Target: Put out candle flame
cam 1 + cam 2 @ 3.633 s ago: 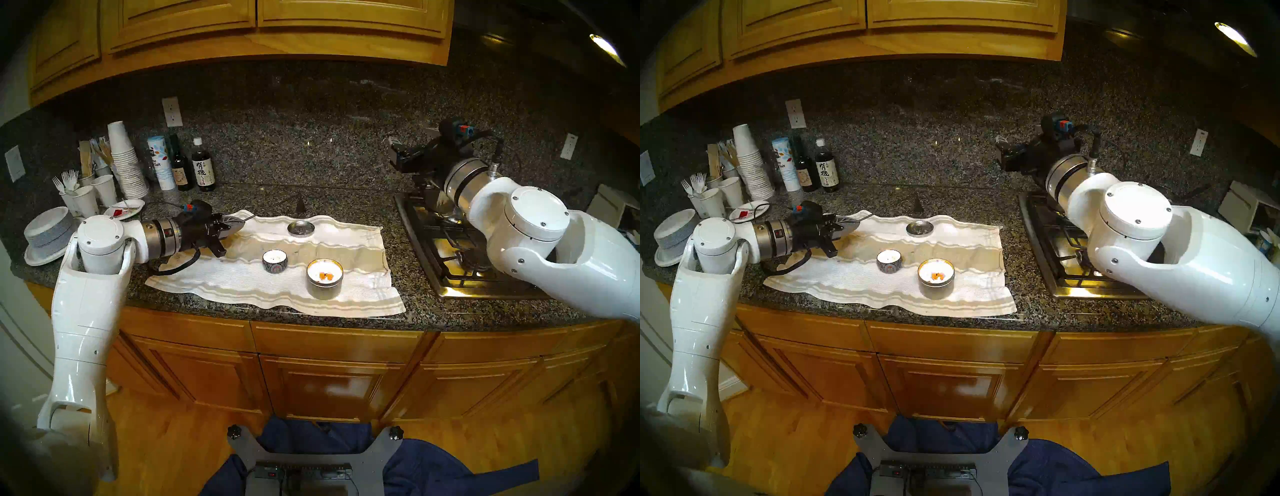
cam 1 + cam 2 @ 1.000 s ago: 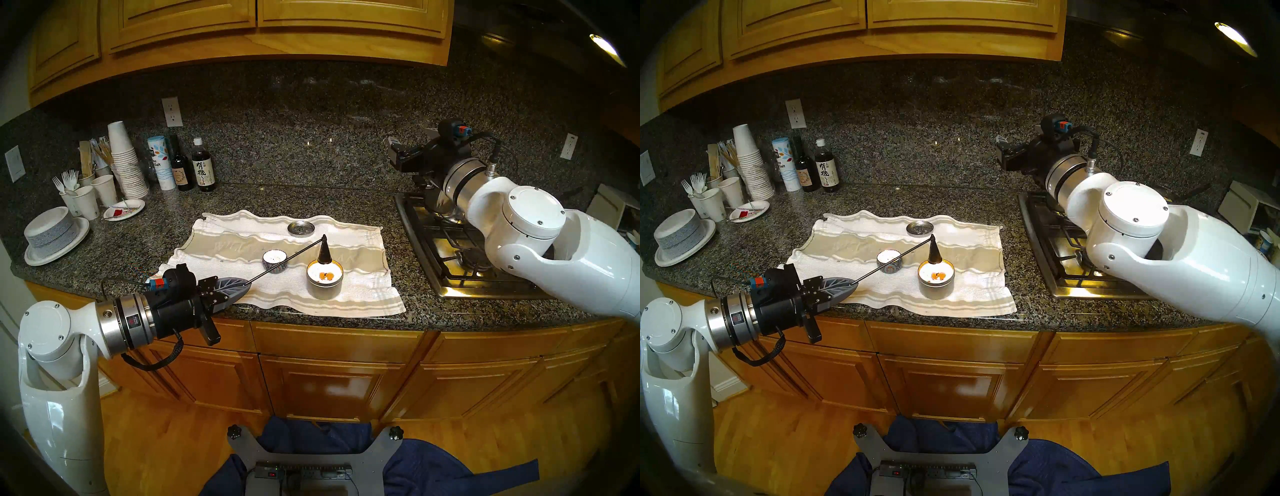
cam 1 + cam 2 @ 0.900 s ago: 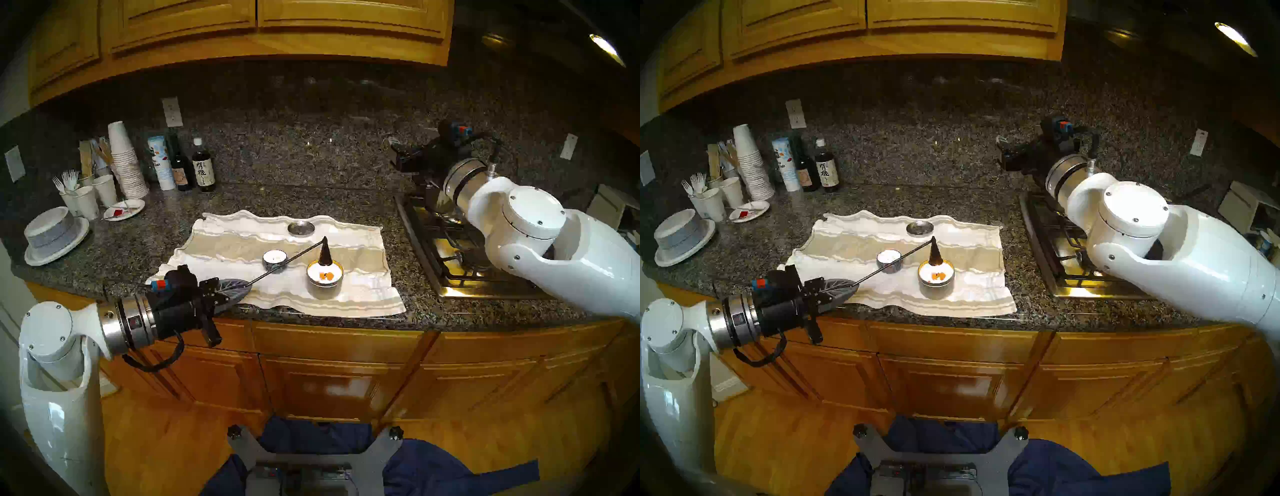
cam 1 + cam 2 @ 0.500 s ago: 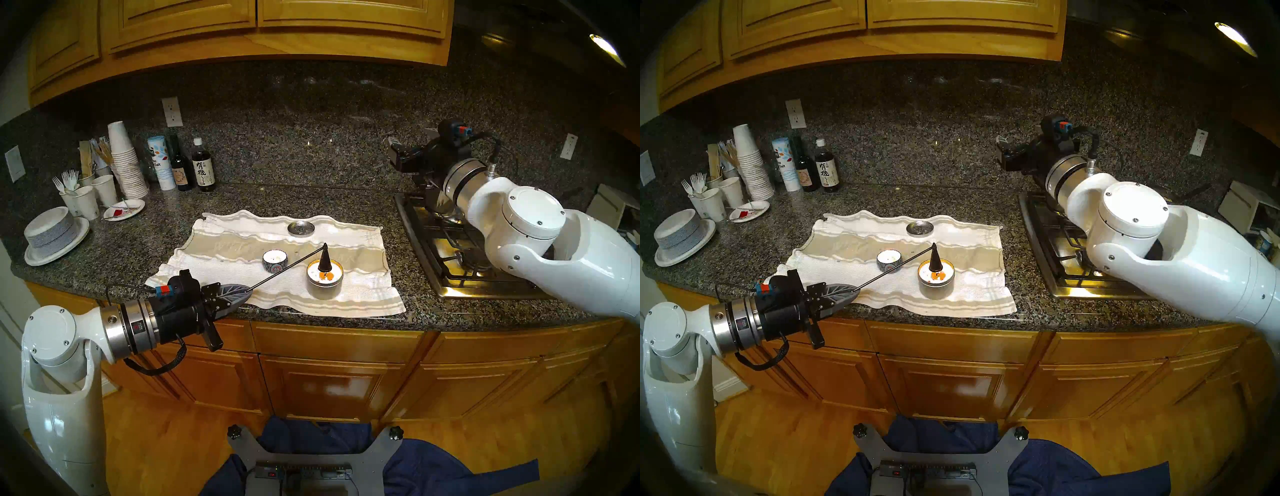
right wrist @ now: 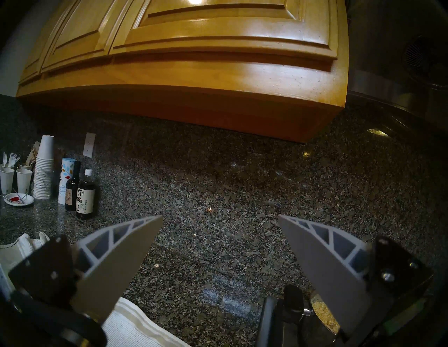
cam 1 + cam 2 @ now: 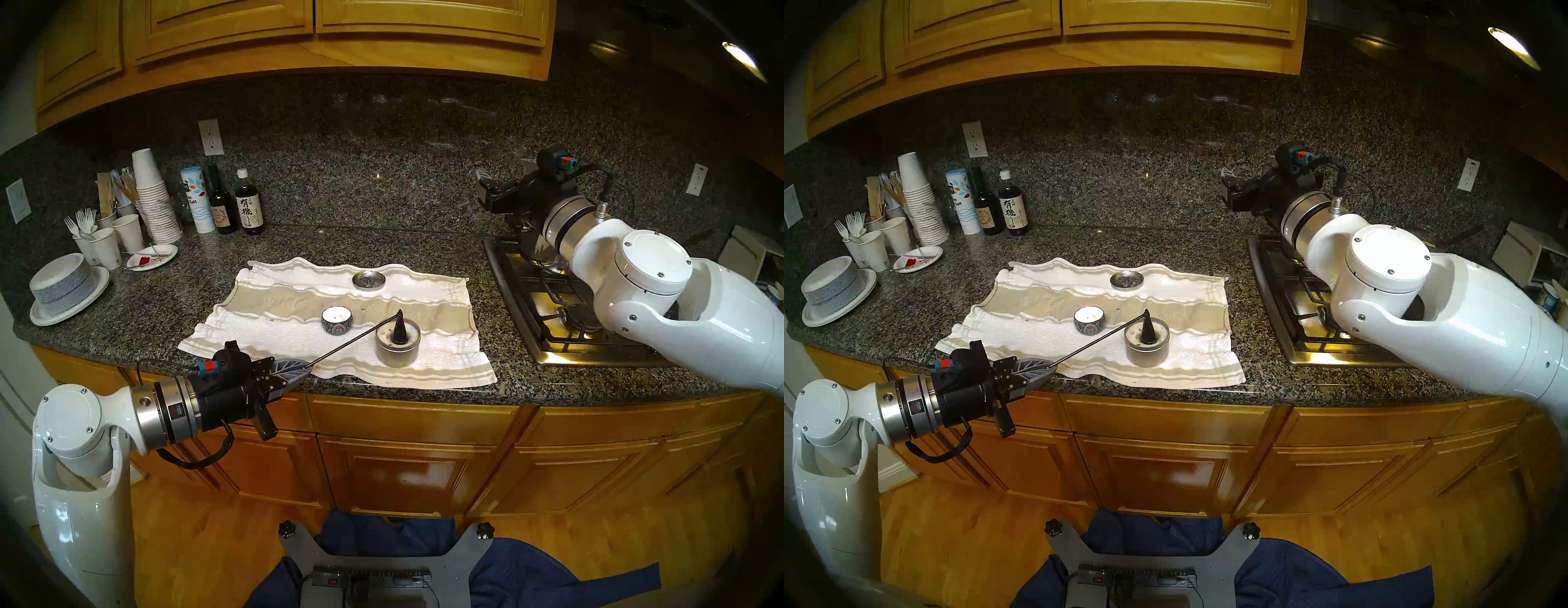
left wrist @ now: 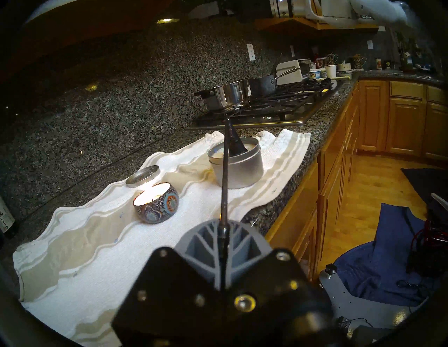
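Observation:
A silver tin candle (image 6: pixel 397 349) stands on a white towel (image 6: pixel 445 365) near the counter's front. My left gripper (image 6: pixel 306 367) is shut on the thin rod of a black candle snuffer (image 6: pixel 399 330). The snuffer's cone sits down inside the tin, over the wicks, and no flame shows there. In the left wrist view the rod (image 7: pixel 224 184) runs from my gripper to the cone in the tin (image 7: pixel 238 167). A small patterned candle (image 6: pixel 337 320) left of the tin still glows (image 7: pixel 155 195). My right gripper (image 5: pixel 220 216) is open and empty, high above the stove.
A tin lid (image 6: pixel 368 280) lies at the towel's back. A gas stove (image 6: pixel 551 322) with pots (image 7: pixel 228 95) is to the right. Bottles (image 6: pixel 248 204), stacked paper cups (image 6: pixel 152 195) and plates (image 6: pixel 63 284) stand at the back left.
My left arm carried the snuffer from the towel's back left to the tin, then lowered the cone into it. The orange flames in the tin no longer show. The right arm stayed put.

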